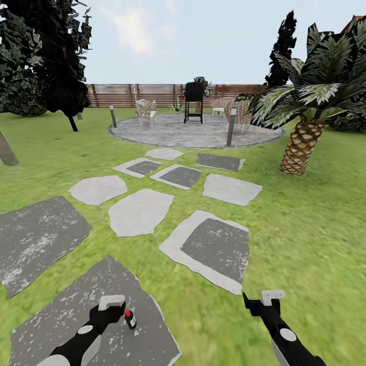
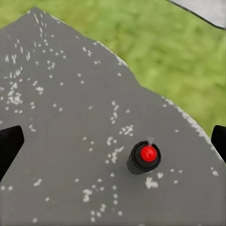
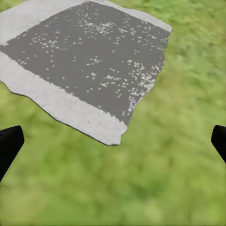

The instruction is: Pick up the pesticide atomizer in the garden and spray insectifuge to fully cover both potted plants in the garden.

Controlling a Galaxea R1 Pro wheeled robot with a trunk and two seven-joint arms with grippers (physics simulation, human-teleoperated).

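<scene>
The garden's lawn (image 1: 315,223) runs up to a round paved patio (image 1: 195,133) backed by a slat fence (image 1: 152,94), with a black grill (image 1: 193,101), woven chairs (image 1: 146,111) and a palm (image 1: 310,109) to the right. Stepping stones (image 1: 140,211) cross the grass. On the nearest dark slab (image 1: 76,315) stands the pesticide atomizer (image 1: 130,318) (small, dark-bodied, red-capped), its long axis near upright, cap pointing skyward; in the left wrist view it (image 2: 144,157) is seen from above. The left gripper (image 1: 110,304) hovers just beside it, jaws spread wide. The right gripper (image 1: 271,296) hangs over grass, jaws likewise parted.
</scene>
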